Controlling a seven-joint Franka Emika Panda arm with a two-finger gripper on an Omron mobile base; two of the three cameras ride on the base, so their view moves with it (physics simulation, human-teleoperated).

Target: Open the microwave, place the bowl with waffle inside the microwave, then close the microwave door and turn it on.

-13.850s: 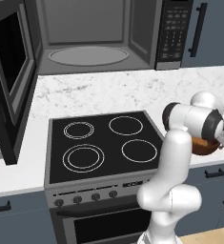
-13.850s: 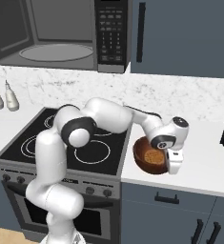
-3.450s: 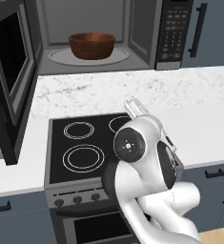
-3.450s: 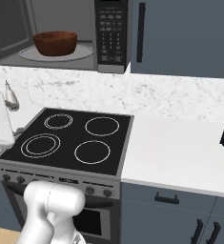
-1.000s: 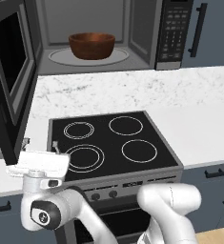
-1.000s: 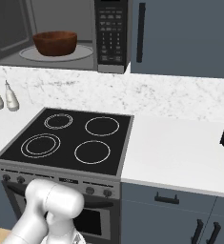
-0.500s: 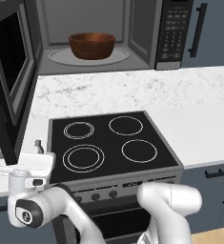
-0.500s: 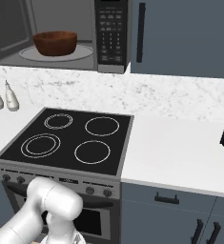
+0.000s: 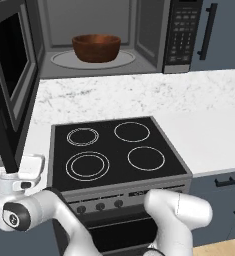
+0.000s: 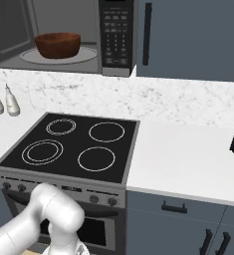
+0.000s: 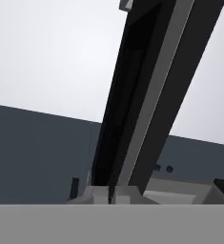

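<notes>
- One open microwave door [image 9: 9, 95] stands at the far left of my left base view, swung out toward me, its black window and grey frame seen nearly edge-on.
- My gripper [image 9: 29, 167] sits low at the left, right by the lower edge of that door; its white hand is level with the front of the stove.
- My jaws are clenched; in the hand view the door's dark edge [image 11: 147, 95] rises straight up from between my fingertips, but it is only behind them, and my jaws hold nothing.
- Next comes the microwave [image 9: 104, 40], its grey interior open above the marble counter [image 9: 139, 95].
- My task's bowl [image 9: 96, 47] rests on the round glass turntable [image 9: 64, 59] inside the microwave, upright and roughly centred; from the right base view the bowl [image 10: 58, 45] sits left of the keypad.
- I cannot make out the waffle inside the bowl from these angles.
- Right of the cavity is the button keypad panel [image 9: 183, 32].
- Below, the black four-ring stove [image 9: 114, 150] lies between the door and the white countertop [image 10: 188, 159].
- Two small shakers [image 10: 1, 99] stand on the counter left of the stove in the right base view.
</notes>
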